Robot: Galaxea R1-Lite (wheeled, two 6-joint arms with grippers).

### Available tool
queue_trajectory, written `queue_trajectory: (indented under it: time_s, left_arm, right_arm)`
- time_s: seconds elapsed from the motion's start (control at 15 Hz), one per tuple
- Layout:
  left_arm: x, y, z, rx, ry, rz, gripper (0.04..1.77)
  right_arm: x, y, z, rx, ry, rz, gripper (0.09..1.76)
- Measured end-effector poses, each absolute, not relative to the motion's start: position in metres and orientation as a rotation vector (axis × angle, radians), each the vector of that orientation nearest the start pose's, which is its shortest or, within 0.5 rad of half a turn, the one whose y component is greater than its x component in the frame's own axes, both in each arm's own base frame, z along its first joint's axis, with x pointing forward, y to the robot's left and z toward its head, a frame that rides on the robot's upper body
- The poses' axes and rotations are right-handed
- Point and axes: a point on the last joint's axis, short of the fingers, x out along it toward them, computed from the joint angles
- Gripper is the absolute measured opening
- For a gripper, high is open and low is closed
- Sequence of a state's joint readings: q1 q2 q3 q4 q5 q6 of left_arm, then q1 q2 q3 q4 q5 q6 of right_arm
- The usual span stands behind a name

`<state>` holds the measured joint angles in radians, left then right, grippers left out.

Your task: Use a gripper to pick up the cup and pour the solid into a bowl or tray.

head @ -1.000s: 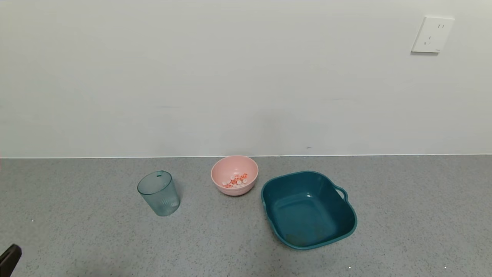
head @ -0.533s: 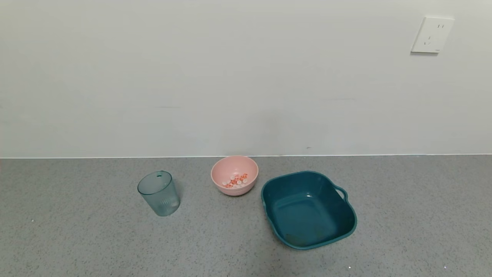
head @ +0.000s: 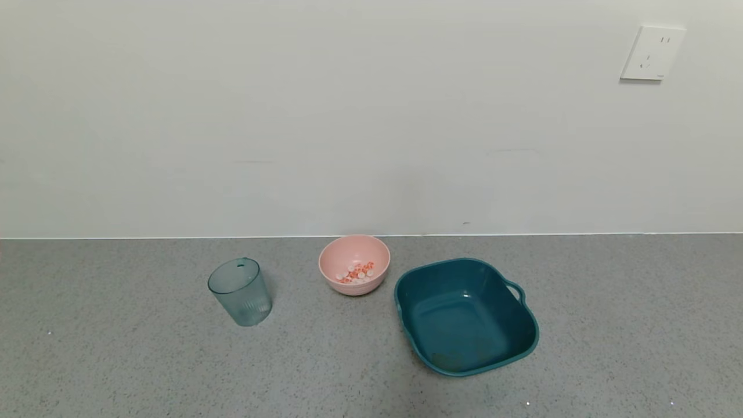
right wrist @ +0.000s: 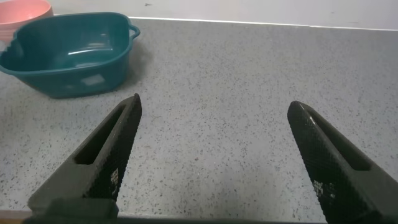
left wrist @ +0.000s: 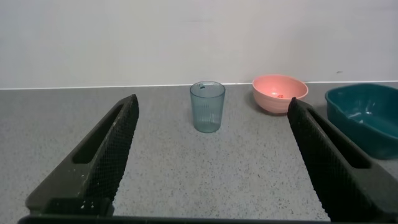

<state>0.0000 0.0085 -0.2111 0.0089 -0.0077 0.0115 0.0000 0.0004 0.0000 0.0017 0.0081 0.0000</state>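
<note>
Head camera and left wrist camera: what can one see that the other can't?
Only the head view shows the wall socket and the whole teal tray with its handle. Only the left wrist view shows the left gripper, its fingers spread wide, empty, pulled back from everything. Both show the cup standing upright and empty, and the pink bowl holding the orange and white pieces.

You've got a blue-green cup (head: 240,291) (ribbed low down), pink bowl (head: 354,264), orange-white solid (head: 355,272), teal tray (head: 466,316), speckled grey counter (head: 116,360).
</note>
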Motion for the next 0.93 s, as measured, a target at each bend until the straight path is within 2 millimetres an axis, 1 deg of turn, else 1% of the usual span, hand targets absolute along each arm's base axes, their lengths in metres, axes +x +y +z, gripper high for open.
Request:
queue_trajectory:
  time_s: [0.27,0.6,0.87,0.93]
  left_arm:
    - [-0.034,0.000,0.113,0.016,-0.179,-0.011,1.72]
    - [-0.025,-0.001,0.087,0.019,-0.083,-0.055,1.72]
    - [-0.024,-0.001,0.083,0.008,-0.061,-0.038,1.72]
    - [-0.023,-0.001,0.077,0.009,-0.006,-0.025,1.72]
  right_arm:
    - [-0.023,0.000,0.075,0.000,0.002,0.008,1.71]
    - [-0.023,0.000,0.075,0.000,0.002,0.008,1.71]
    - [-0.023,0.000,0.075,0.000,0.002,0.008,1.71]
    - [-0.023,0.000,0.075,0.000,0.002,0.008,1.71]
